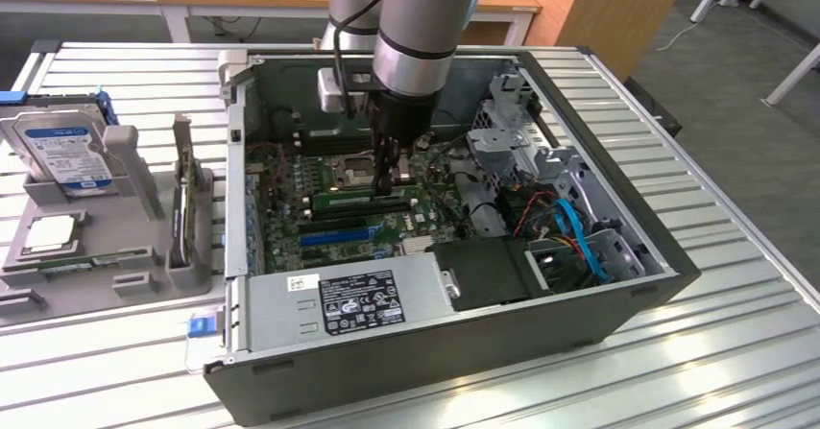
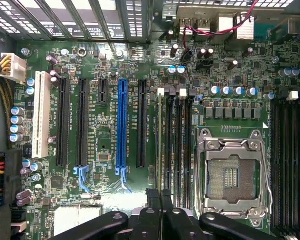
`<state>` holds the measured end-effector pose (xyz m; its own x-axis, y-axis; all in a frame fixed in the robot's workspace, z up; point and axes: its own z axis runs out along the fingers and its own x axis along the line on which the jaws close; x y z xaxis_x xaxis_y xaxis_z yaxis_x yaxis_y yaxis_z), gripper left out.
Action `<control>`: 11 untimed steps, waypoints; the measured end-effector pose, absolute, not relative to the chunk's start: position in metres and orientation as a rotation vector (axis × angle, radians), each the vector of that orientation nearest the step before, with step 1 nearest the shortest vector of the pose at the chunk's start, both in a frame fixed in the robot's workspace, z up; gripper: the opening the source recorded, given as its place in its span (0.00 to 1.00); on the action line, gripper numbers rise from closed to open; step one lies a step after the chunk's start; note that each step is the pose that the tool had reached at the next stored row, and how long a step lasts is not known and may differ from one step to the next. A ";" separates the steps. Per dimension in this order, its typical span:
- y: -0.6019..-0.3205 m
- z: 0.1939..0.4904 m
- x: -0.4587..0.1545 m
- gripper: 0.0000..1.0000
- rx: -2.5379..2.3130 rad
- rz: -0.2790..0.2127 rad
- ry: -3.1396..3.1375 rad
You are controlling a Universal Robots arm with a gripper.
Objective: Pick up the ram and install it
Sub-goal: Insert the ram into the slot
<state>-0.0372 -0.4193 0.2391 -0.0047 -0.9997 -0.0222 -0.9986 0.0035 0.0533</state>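
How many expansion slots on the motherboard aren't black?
2. A white slot sits outermost, near the white power connector; a blue slot lies between black slots. Others may be hidden.

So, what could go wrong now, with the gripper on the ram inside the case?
1. The gripper is shut on the ram at one spot of its top edge. If the ram sits tilted in its slot, pressing may bend it or leave one end unseated.
2. The open socket lies close to that slot. A slip sideways could damage its bare contacts.
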 end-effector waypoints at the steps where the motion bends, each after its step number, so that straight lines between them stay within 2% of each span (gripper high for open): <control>1: -0.419 0.239 -0.037 0.11 2.201 -0.083 -2.210; 11: -0.419 0.236 -0.037 0.11 2.201 -0.083 -2.209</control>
<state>-0.0372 -0.4193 0.2361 -0.0046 -0.9997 -0.0221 -0.9986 0.0034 0.0533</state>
